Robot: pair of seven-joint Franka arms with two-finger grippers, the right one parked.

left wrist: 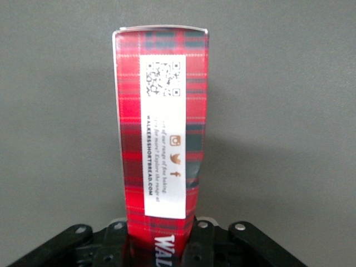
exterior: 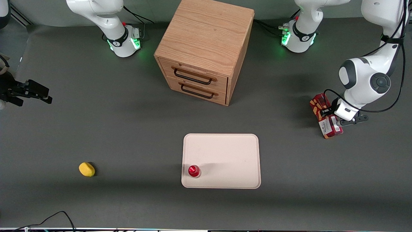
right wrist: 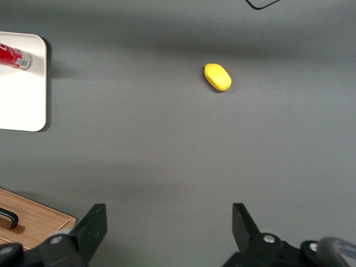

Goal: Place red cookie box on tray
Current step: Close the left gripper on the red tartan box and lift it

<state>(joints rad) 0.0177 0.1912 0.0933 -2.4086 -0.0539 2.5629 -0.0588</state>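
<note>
The red cookie box (exterior: 324, 117), a slim red tartan carton with a white label (left wrist: 161, 139), is at the working arm's end of the table. My left gripper (exterior: 331, 116) is shut on it, with the black jaws pressed against both long sides near the middle (left wrist: 161, 245). The carton sticks out both ways past the jaws over the grey table. Whether it rests on the table or hangs just above it does not show. The pale cream tray (exterior: 225, 151) lies near the middle of the table, nearer to the front camera than the box and well apart from it.
A small red-capped item (exterior: 194, 170) stands on the tray near one corner. A wooden two-drawer cabinet (exterior: 204, 48) stands farther from the front camera than the tray. A yellow lump (exterior: 86, 169) lies toward the parked arm's end.
</note>
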